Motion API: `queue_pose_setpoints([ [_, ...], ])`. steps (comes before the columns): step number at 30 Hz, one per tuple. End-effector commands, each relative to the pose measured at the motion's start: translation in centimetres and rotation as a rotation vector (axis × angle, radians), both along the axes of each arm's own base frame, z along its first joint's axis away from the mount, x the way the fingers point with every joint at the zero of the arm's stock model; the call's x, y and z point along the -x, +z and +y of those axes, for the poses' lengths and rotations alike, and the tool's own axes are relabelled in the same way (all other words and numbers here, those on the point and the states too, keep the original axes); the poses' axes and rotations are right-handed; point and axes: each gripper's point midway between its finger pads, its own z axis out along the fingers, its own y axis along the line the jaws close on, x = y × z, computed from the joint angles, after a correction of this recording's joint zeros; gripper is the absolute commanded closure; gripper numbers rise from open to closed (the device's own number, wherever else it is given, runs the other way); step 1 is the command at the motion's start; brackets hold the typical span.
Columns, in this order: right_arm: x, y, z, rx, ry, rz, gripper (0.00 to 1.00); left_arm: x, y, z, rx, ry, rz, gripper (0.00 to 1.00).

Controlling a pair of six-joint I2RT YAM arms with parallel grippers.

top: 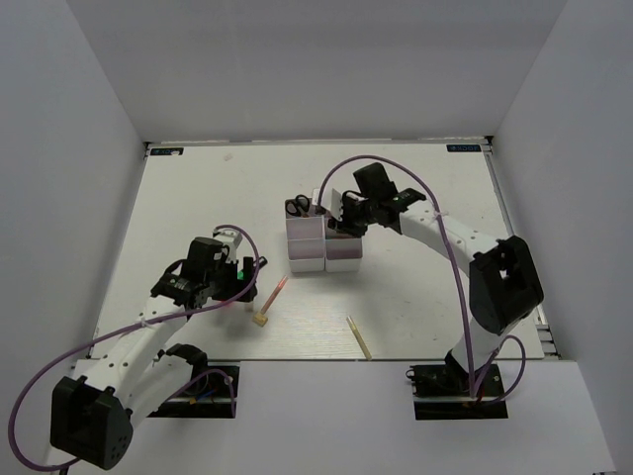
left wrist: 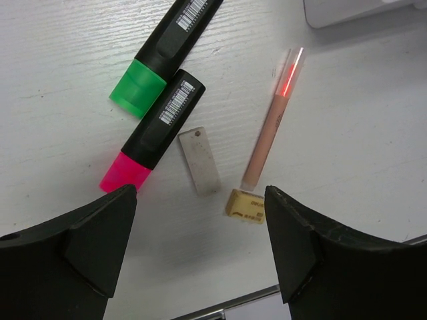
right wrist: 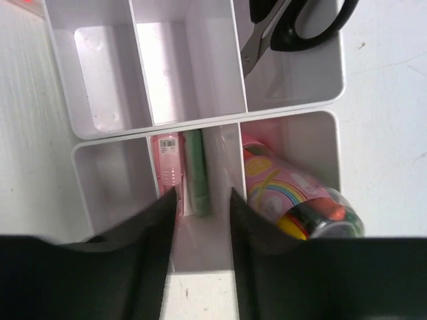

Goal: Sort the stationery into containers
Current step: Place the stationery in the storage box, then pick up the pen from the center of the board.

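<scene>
In the left wrist view a green-capped marker (left wrist: 160, 57) and a pink-capped marker (left wrist: 157, 133) lie side by side, with a pink pencil (left wrist: 272, 127), a tan eraser (left wrist: 245, 205) and a small grey flat piece (left wrist: 200, 160). My left gripper (left wrist: 200, 227) is open and empty above them. The white bins (top: 324, 242) hold black-handled scissors (right wrist: 293, 27), a pink item (right wrist: 168, 167), a green item (right wrist: 197, 173) and a rainbow-printed tube (right wrist: 293, 193). My right gripper (right wrist: 202, 200) is nearly closed and empty over the bin with the pink and green items. A tan pencil (top: 359, 337) lies near the front edge.
The pink pencil (top: 275, 293) and the eraser (top: 261, 320) lie between my left gripper (top: 237, 282) and the bins. A corner of a bin (left wrist: 353, 10) shows beyond the pencil. White walls enclose the table on three sides.
</scene>
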Motion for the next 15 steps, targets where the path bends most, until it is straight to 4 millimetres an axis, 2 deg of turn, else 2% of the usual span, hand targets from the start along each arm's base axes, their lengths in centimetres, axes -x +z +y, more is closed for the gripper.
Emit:
queue_pose_setpoints([
  [1, 0.4, 4.9, 0.6, -0.09, -0.021, -0.031, 0.68, -0.5, 0.2, 0.2, -0.013, 0.009, -0.023, 0.14],
  [2, 0.9, 5.6, 0.6, -0.111, -0.046, -0.003, 0.84, -0.6, 0.0, 0.1, -0.016, 0.006, -0.019, 0.2],
  [3, 0.9, 7.6, 0.5, -0.137, -0.064, -0.02, 1.0, -0.7, -0.2, 0.2, -0.024, 0.009, -0.014, 0.27],
  [4, 1.6, 8.4, -0.1, -0.137, -0.096, 0.001, 1.0, -1.2, 0.1, 0.5, -0.041, 0.022, -0.028, 0.42],
  [5, 1.7, 9.3, -0.6, -0.16, -0.177, 0.034, 1.0, -1.2, -0.6, 0.6, -0.06, 0.024, 0.004, 0.48],
  [6, 1.9, 9.9, -1.0, -0.18, -0.238, 0.075, 1.0, -1.6, -0.3, 0.6, -0.064, 0.022, 0.001, 0.53],
  [7, 3.4, 10.6, -2.6, -0.17, -0.31, 0.122, 1.0, -2.3, 0.4, 0.7, -0.078, 0.027, -0.014, 0.55],
  [8, 3.9, 9.4, -3.1, -0.138, -0.317, 0.161, 0.86, -2.3, -0.6, 0.7, -0.102, 0.021, 0.036, 0.52],
  [9, 5.8, 8.2, -4.3, -0.091, -0.295, 0.206, 0.64, -2.9, -0.1, 0.6, -0.111, 0.007, 0.036, 0.44],
  [10, 7.3, 6.0, -5.5, -0.037, -0.298, 0.267, 0.43, -3.8, 0.0, 0.8, -0.144, 0.02, 0.041, 0.16],
  [11, 8.0, 5.2, -6.2, -0.02, -0.304, 0.288, 0.39, -4.5, 0.7, 0.8, -0.16, 0.007, 0.035, 0.1],
  [12, 8.6, 4.3, -6.7, -0.012, -0.301, 0.303, 0.37, -4.6, 0.0, 1.1, -0.196, 0.007, 0.075, 0.05],
  [13, 10.7, 2.5, -7.8, -0.013, -0.304, 0.34, 0.37, -4.8, -0.6, 1.2, -0.219, 0.004, 0.107, 0.02],
  [14, 10.7, 2.3, -7.9, -0.039, -0.312, 0.326, 0.4, -6.1, 0.6, 0.8, -0.215, 0.001, 0.079, 0.02],
  [15, 11.3, 2.7, -8.1, -0.076, -0.318, 0.318, 0.45, -6.5, 0.1, 0.7, -0.225, -0.016, 0.089, 0.02],
])
